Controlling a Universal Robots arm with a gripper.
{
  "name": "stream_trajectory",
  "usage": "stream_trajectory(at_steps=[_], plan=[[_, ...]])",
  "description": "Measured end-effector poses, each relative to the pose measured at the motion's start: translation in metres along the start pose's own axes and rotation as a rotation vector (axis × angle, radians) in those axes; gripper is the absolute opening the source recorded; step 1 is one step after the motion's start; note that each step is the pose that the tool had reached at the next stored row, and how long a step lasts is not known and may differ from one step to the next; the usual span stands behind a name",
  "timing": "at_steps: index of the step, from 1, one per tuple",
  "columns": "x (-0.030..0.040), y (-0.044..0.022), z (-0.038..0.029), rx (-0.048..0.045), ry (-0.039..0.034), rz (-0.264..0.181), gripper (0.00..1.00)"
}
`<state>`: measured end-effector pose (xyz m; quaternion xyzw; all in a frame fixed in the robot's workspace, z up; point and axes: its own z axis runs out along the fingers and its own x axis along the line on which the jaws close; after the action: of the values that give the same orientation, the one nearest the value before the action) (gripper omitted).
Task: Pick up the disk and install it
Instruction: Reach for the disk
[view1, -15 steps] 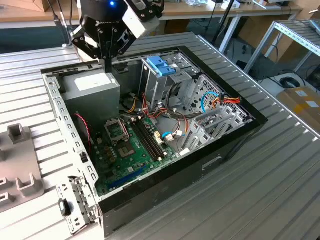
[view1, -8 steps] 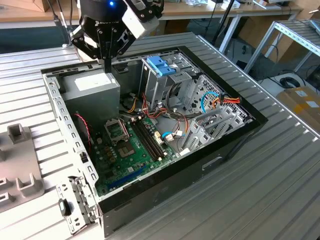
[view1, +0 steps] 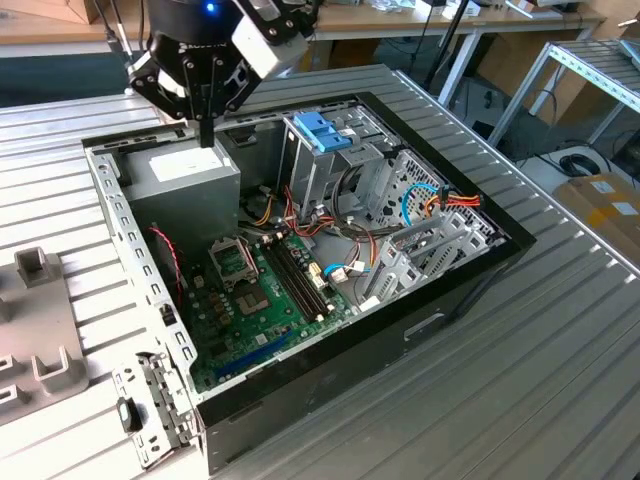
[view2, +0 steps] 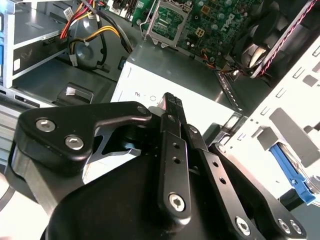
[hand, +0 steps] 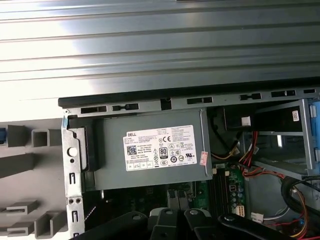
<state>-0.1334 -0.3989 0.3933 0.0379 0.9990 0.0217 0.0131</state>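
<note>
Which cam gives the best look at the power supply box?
First wrist view: the power supply box shows its whole labelled face. The exterior view has it at an angle under the gripper; in the second wrist view the gripper covers much of it.

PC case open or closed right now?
Open. The case has no cover on its upward side; the motherboard and power supply lie exposed.

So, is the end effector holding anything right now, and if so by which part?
Nothing is held: the end effector hangs shut and empty above the grey metal power-supply box with the white label.
</note>
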Motion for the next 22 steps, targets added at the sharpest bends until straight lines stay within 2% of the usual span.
stream_trajectory(at_steps=[22], plan=[[0.0085, -0.0006, -0.0002, 0.0000, 0.0000, 0.000, 0.10]])
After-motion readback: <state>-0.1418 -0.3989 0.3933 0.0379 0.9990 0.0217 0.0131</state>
